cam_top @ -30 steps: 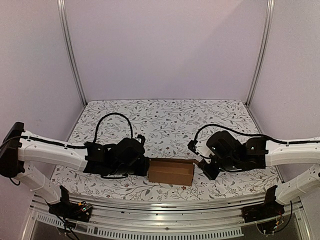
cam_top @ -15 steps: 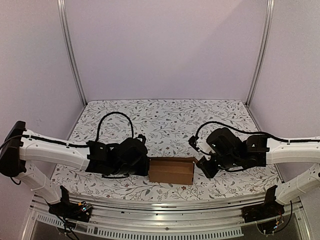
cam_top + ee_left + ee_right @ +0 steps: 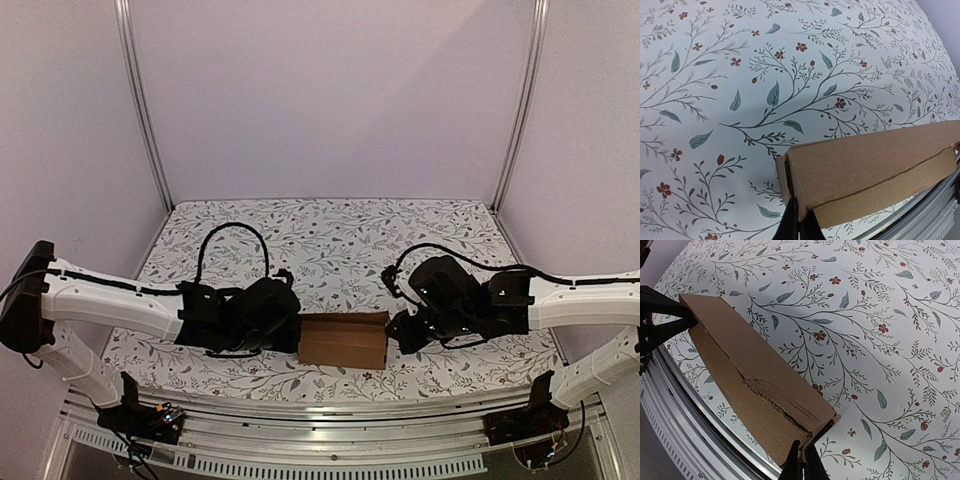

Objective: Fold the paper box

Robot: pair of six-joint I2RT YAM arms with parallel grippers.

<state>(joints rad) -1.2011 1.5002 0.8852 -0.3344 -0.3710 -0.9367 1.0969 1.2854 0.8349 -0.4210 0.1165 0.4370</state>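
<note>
Left claw (image 3: 799, 222) is pinched shut on the box (image 3: 343, 342) at its left end, right claw (image 3: 801, 456) on its right end. The box sits at the worktop's (image 3: 330, 235) near edge. Squeeze both ends evenly and level, or the top may buckle.

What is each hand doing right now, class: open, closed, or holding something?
Left hand: closed, pinching the left end of the box.
Right hand: closed, pinching the box's right end.
</note>
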